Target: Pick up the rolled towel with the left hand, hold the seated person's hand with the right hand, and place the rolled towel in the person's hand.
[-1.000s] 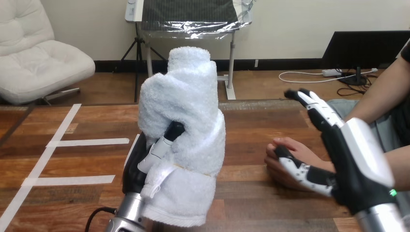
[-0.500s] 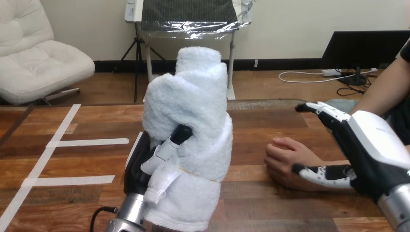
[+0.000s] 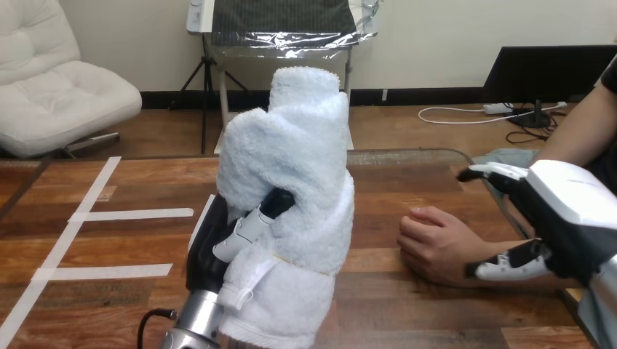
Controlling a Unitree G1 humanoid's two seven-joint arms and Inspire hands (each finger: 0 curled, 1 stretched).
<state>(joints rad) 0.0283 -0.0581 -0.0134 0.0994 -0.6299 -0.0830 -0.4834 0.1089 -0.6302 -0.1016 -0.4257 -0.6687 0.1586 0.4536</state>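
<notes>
A white rolled towel (image 3: 291, 196) stands upright above the table's near edge, held up in my left hand (image 3: 215, 251), whose fingers curl round its lower part. The person's hand (image 3: 435, 243) rests on the table at the right, loosely curled, palm down. My right hand (image 3: 560, 218) hovers at the person's wrist with its fingers straight over the wrist and its thumb low on the near side. I cannot tell whether it touches the wrist.
The wooden table (image 3: 131, 247) carries strips of white tape (image 3: 134, 214) on its left part. The person's forearm (image 3: 575, 145) comes in from the right edge.
My right hand has drawn back to the right, from beside the person's fingers to their wrist, and tipped flatter. The towel has shifted slightly right. The person's hand stays put.
</notes>
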